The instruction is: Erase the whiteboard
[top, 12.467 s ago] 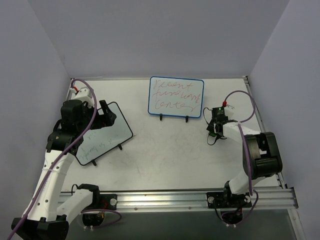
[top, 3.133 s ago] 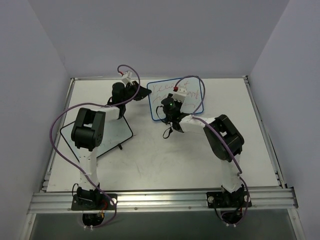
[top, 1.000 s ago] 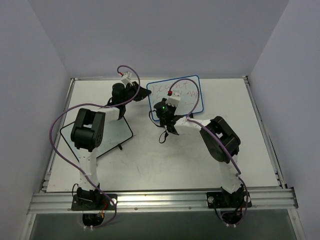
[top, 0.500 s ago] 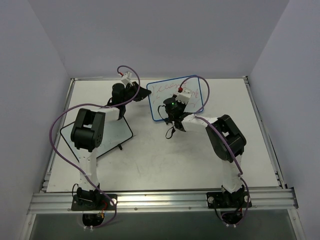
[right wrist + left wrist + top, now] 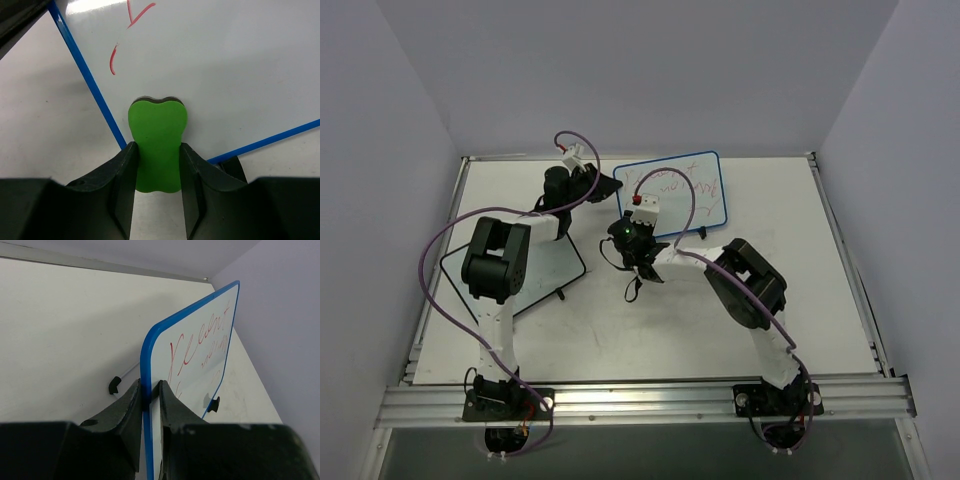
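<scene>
The whiteboard [image 5: 710,195] stands on the table [image 5: 820,290] toward 12 o'clock. The left gripper [image 5: 150,390] pinches its blue frame at the board's 9 o'clock edge. The right gripper [image 5: 157,146] is clamped on a green eraser [image 5: 157,120], which sits against the board's 7 o'clock corner. Red writing [image 5: 200,342] marks the upper part.

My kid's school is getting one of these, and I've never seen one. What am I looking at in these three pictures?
Two robot arms are bolted to a table. One picture looks down from above; the other two come from cameras on the wrists. The left gripper pinches the blue edge of a small standing whiteboard with red writing. The right gripper holds a green eraser at its lower corner. A black-framed board stands nearby.
</scene>
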Controlling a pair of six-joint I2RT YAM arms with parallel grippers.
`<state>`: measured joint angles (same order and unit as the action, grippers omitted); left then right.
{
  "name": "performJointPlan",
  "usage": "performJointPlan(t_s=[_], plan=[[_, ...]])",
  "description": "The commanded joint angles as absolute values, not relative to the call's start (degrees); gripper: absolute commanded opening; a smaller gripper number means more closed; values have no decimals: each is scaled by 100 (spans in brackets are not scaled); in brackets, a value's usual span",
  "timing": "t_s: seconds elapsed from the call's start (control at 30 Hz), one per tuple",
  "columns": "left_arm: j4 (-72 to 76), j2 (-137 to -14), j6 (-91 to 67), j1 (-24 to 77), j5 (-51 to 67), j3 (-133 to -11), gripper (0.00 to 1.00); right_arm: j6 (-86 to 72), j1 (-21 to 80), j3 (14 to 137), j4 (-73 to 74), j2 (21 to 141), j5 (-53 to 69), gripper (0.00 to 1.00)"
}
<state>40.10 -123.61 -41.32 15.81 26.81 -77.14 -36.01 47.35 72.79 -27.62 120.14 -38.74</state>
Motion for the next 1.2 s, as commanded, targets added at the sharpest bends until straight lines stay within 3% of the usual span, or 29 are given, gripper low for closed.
performJointPlan(t_s=[0.0,0.8,1.17], plan=[[4043,-12067,-3982,1740,2962,-7708,5,-3691,4510,7400,-2198,12322,-3568,0],[3700,-12085,-3841,1723,2988,-7875,5,-4315,2199,6786,-1468,11619,-3050,0],[3691,-12085,-3841,1714,2988,-7857,5,-4360,1942,6653,-1503,11540,-2874,0]])
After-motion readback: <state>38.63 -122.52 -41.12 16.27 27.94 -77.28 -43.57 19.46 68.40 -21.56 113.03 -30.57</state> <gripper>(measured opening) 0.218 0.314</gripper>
